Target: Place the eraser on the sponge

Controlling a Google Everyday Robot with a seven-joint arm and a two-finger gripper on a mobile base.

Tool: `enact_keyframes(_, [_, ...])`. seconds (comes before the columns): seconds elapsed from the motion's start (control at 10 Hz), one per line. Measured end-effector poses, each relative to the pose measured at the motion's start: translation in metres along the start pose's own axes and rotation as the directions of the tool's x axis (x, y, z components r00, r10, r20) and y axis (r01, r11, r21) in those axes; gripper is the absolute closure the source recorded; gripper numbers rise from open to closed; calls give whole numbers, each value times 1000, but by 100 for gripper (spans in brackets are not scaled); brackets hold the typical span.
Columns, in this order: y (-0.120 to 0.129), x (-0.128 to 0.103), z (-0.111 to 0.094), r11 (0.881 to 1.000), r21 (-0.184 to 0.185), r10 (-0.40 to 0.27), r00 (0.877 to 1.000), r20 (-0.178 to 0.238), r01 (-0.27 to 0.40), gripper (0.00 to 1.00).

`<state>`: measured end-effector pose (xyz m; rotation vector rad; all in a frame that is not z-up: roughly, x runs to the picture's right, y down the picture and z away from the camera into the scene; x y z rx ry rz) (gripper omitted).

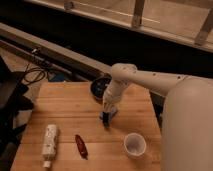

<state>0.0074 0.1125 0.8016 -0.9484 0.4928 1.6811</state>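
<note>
My gripper (107, 116) hangs from the white arm and points down at the middle of the wooden table (65, 105). Its tip is right at the sponge (102, 116), of which only blue patches show at both sides of the tip. I cannot make out the eraser; it is hidden at or under the gripper tip. Whether the tip touches the sponge I cannot tell.
A dark round bowl (99, 88) sits at the table's back edge just behind the arm. A clear cup (135, 145) stands front right. A red pen-like thing (81, 146) and a long white bar (49, 139) lie front left. Cables (33, 75) lie on the floor to the left.
</note>
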Motion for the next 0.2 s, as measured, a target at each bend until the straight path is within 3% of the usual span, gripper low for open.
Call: enact_keyframes(0.2, [-10, 7, 0, 1000, 1, 12, 1000, 2, -12, 96])
